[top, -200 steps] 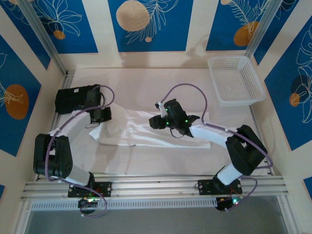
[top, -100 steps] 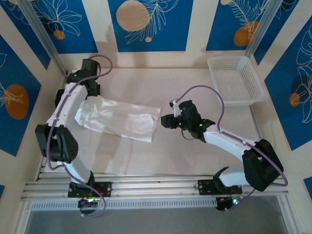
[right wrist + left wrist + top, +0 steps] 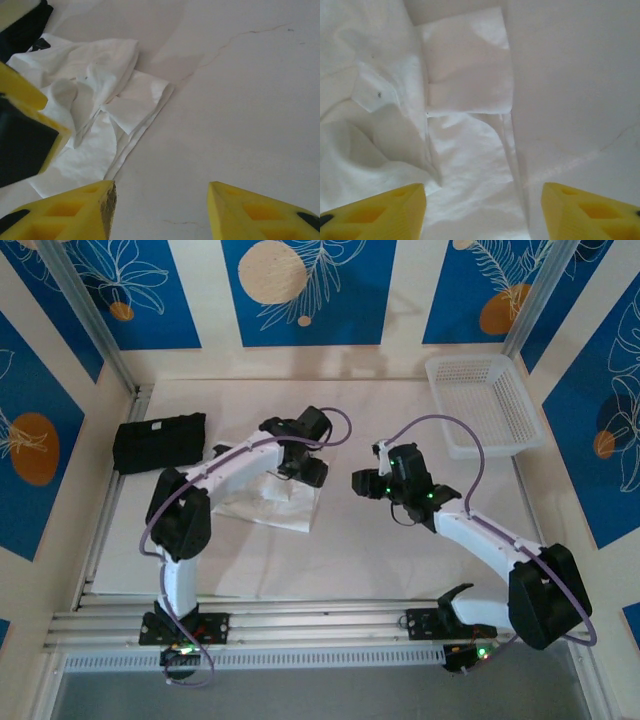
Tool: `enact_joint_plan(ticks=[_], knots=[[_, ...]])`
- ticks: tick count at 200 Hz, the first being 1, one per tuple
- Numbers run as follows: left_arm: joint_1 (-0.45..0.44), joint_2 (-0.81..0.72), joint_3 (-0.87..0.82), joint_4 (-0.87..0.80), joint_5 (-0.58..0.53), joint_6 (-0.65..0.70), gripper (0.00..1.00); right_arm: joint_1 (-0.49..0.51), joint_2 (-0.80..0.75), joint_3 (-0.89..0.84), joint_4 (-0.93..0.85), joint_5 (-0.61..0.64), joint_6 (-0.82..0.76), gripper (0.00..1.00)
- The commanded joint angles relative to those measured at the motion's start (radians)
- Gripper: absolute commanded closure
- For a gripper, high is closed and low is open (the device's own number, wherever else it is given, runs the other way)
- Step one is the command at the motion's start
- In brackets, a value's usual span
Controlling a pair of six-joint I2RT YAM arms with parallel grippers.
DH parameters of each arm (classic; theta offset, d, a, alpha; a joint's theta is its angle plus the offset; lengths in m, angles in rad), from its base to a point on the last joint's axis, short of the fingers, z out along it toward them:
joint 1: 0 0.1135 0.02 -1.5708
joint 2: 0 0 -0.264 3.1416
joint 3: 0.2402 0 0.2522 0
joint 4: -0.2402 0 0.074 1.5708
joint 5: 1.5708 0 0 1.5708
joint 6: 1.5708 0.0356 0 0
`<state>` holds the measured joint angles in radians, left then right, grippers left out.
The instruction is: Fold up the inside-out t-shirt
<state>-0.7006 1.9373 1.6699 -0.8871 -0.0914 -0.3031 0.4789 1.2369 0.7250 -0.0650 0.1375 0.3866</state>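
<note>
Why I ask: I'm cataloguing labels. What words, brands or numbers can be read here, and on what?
No text can be read.
On the t-shirt, a tag-like flap has a dark speck, too blurred to read.
The black garment, basket and wall panels show no lettering.

Black garment [image 3: 158,442] lies far L, white mesh basket [image 3: 485,405] far R, well apart.
</note>
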Motion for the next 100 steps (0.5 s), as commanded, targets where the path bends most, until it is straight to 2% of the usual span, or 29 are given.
enact_joint_plan(ticks=[1,24,49,72,100], knots=[[0.037,-0.14,-0.074,0.045,0.003,-0.017,0.3,0.001,0.047,0.018,0.018,-0.05,0.048,0.47],[0.111,-0.275,-0.266,0.101,-0.083,-0.004,0.2,0.033,0.179,0.101,0.061,-0.119,0.08,0.47],[0.236,-0.345,-0.418,0.221,0.061,-0.033,0.23,0.063,0.352,0.237,0.098,-0.186,0.114,0.47],[0.242,-0.321,-0.466,0.323,0.152,-0.061,0.26,0.075,0.523,0.389,0.106,-0.254,0.152,0.47],[0.242,-0.22,-0.426,0.33,0.093,-0.042,0.29,0.091,0.709,0.556,0.097,-0.305,0.19,0.47]])
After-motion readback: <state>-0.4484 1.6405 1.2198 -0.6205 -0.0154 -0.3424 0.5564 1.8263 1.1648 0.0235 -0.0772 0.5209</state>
